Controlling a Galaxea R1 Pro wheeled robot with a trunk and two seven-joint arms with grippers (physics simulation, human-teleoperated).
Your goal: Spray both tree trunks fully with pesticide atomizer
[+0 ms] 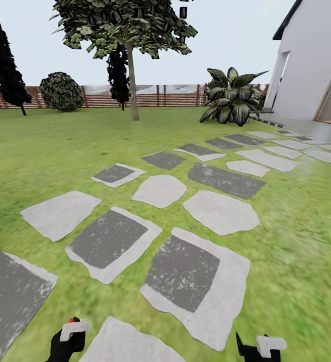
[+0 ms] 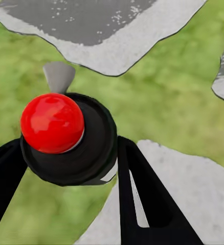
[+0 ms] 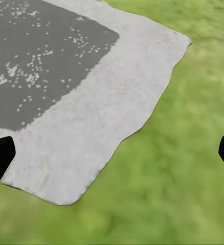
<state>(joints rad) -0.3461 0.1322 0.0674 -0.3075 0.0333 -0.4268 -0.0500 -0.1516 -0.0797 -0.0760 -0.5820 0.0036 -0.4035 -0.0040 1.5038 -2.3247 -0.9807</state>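
The pesticide atomizer (image 2: pixel 66 138), a round black body with a red ball cap and a grey nozzle, sits between the black fingers of my left gripper (image 2: pixel 68 168), which is shut on it above the grass. In the head view my left gripper (image 1: pixel 67 339) is at the bottom edge with the atomizer's red cap (image 1: pixel 74 320) just peeking out. My right gripper (image 3: pixel 113 155) is open and holds nothing, hovering over a stone's edge and the floor's grass; it also appears low in the head view (image 1: pixel 258 347). One tree (image 1: pixel 125 25) with a pale trunk (image 1: pixel 133 90) stands far ahead by the fence.
Grey stepping stones (image 1: pixel 185 274) cross the lawn toward a white house (image 1: pixel 311 60) at the right. A broad-leaved plant (image 1: pixel 231 98), a round bush (image 1: pixel 61 91) and dark conifers (image 1: pixel 4 65) line the slat fence (image 1: pixel 155 95). Open grass lies left of the stones.
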